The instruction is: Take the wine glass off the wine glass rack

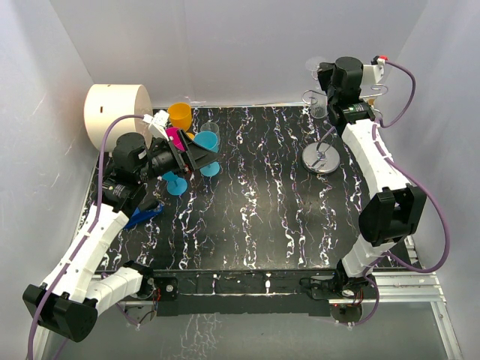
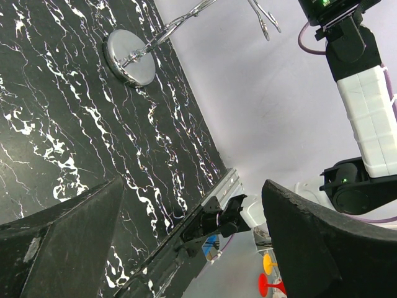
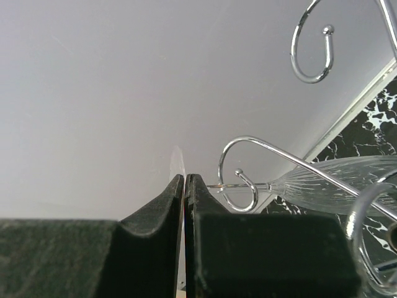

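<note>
The right jaws (image 3: 185, 180) are raised high at the far right corner, up among the curled arms of the wine glass rack (image 1: 321, 159), whose shiny disc base stands on the black marbled table (image 1: 262, 217). In the right wrist view they are pinched nearly together on the thin foot of the wine glass (image 3: 347, 174) (only a sliver of clear glass shows between them). From there the stem runs out sideways across the spiral end of one arm to the ribbed bowl, which lies behind another wire. Whether the stem touches the spiral cannot be told. The left jaws (image 2: 192, 186) are spread wide with nothing between them. They hover at the far left of the table, just beside a cluster of coloured cups (image 1: 196, 141), well apart from the rack.
</note>
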